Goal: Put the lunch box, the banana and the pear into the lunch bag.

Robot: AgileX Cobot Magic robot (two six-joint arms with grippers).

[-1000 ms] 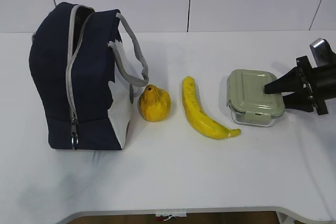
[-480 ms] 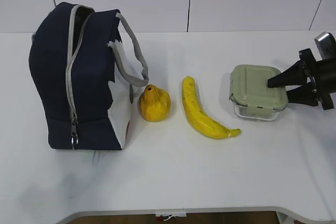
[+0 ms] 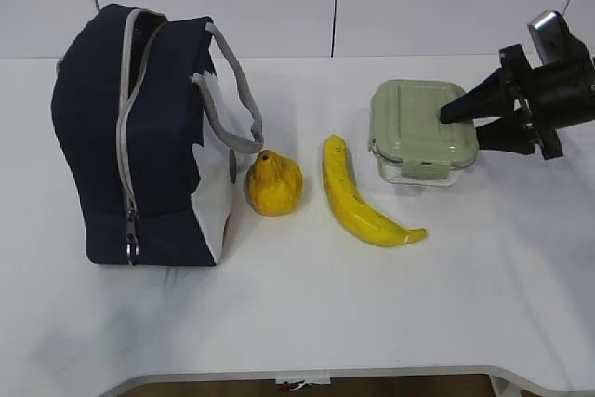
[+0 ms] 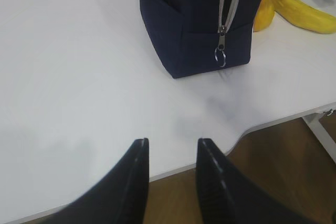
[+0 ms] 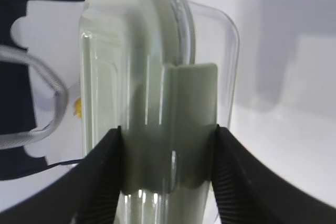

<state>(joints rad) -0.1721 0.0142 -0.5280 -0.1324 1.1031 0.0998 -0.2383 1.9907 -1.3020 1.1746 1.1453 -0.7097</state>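
Exterior view
Table (image 3: 307,313): white top, carrying all the items; white panelled wall behind.
Lunch bag (image 3: 139,137): navy fabric, upright at the left; grey zipper run up its near face, grey webbing handle looping off its right side, white lower side panel turned toward the fruit.
Pear (image 3: 273,183): yellow-orange, just beside the bag's white panel, under the handle loop.
Banana (image 3: 358,197): right of the pear, apart from it, lying lengthwise with its far tip toward the wall.
Lunch box (image 3: 423,130): sage-green lid, clear body; right of the banana's far end, its shadow showing on the table below it.
Right gripper (image 3: 465,118): black, reaching in from the right edge; fingers closed over the box's right end, one above the lid, one lower.
Obstructions: pear and banana lie between the box and the bag.

Left wrist view
Left gripper (image 4: 170,174): two black fingers parted, nothing between them; hangs above the table's near edge.
Lunch bag (image 4: 199,19): well ahead of the fingers, zipper pull ring hanging on its near face.
Banana (image 4: 302,11): yellow, past the bag's right corner.

Right wrist view
Lunch box (image 5: 157,103): fills the frame; its green lid clip sits between the two black fingers, which press on either side.
Lunch bag (image 5: 26,66): navy and white, with its grey handle, beyond the box at the left.
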